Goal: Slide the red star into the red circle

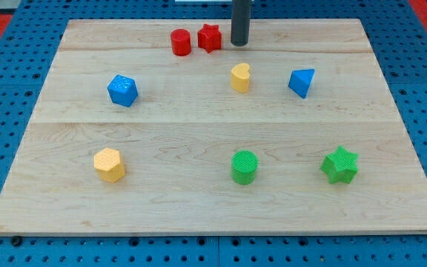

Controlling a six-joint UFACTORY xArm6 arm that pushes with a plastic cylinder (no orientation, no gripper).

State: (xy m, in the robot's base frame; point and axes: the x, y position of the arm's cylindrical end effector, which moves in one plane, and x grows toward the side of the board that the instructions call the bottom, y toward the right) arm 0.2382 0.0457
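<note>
My tip point(239, 43), having no hand to open, is standing just right of the red star point(209, 38), which is sitting almost against the red circle point(181, 42).

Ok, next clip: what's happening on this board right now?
A dark rod is pushing blocks on a wooden board. My tip sits just to the view's right of the red star block, near the view's top edge. The star is already right beside the red cylinder block, touching or nearly so. The blue, yellow and green blocks lie apart from them, lower in the view.
</note>
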